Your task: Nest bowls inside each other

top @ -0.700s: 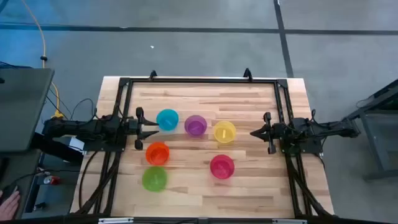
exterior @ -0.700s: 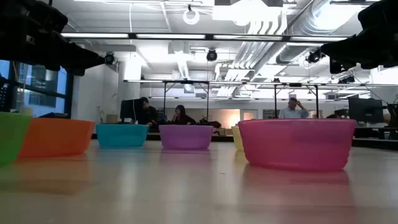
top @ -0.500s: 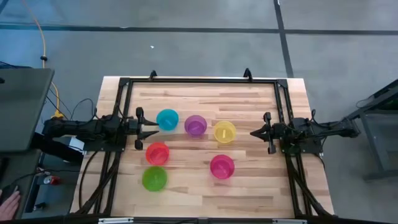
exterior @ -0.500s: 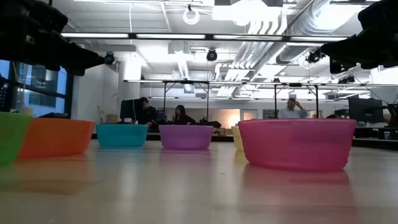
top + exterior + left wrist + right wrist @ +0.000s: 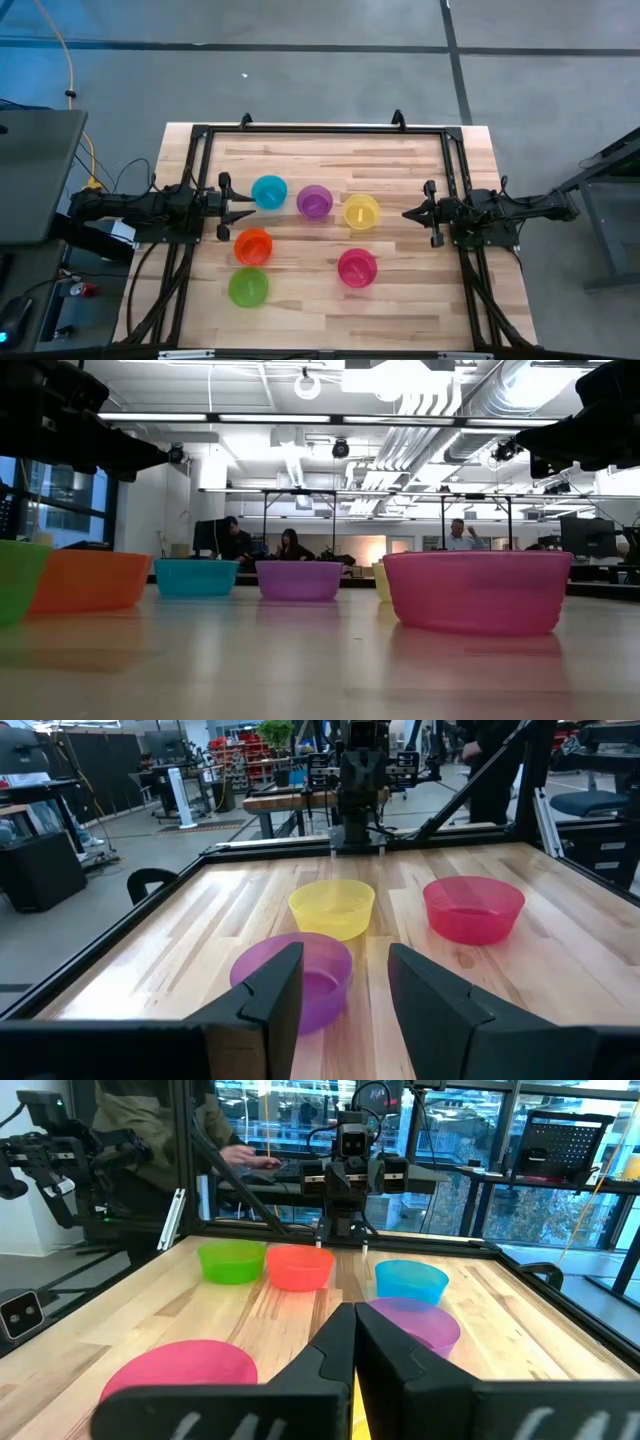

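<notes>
The wooden table (image 5: 400, 290) carried six bowls, all apart, none nested. From table height my yellow bowl (image 5: 361, 212) was mostly hidden behind the pink bowl (image 5: 357, 267), and the green bowl (image 5: 248, 288) was cut off at the edge. Each was small, round and translucent.

The blue bowl (image 5: 269, 192), purple bowl (image 5: 314, 201) and yellow one lay in a row across the middle. The orange bowl (image 5: 253, 246) and the green sat nearer my left side.

My left pincer (image 5: 249, 210) hovered at the table's left, fingers spread and empty, between the blue and orange bowls. My right pincer (image 5: 407, 213) waited at the right, fingers pressed together on nothing, near the yellow bowl.
</notes>
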### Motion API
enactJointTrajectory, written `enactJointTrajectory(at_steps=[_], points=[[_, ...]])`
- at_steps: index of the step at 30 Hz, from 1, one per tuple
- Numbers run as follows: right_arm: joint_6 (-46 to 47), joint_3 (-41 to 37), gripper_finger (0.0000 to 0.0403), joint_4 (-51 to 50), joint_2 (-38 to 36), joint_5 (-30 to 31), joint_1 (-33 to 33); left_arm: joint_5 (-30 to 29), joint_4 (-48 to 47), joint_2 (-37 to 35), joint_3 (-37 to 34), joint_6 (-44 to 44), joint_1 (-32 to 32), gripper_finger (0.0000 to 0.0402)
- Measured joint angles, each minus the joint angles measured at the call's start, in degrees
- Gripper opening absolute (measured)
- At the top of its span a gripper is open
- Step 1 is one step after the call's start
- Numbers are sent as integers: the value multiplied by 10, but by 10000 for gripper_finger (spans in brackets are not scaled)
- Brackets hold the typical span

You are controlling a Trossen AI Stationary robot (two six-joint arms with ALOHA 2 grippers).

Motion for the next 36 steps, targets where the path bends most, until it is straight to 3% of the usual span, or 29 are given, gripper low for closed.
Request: enactJointTrajectory(at_steps=[32, 36], points=[[0, 0, 0, 0, 0, 0, 0, 0, 0, 0, 0, 3, 0, 136], [0, 0, 0, 0, 0, 0, 0, -3, 9, 0, 0, 115, 0, 136]])
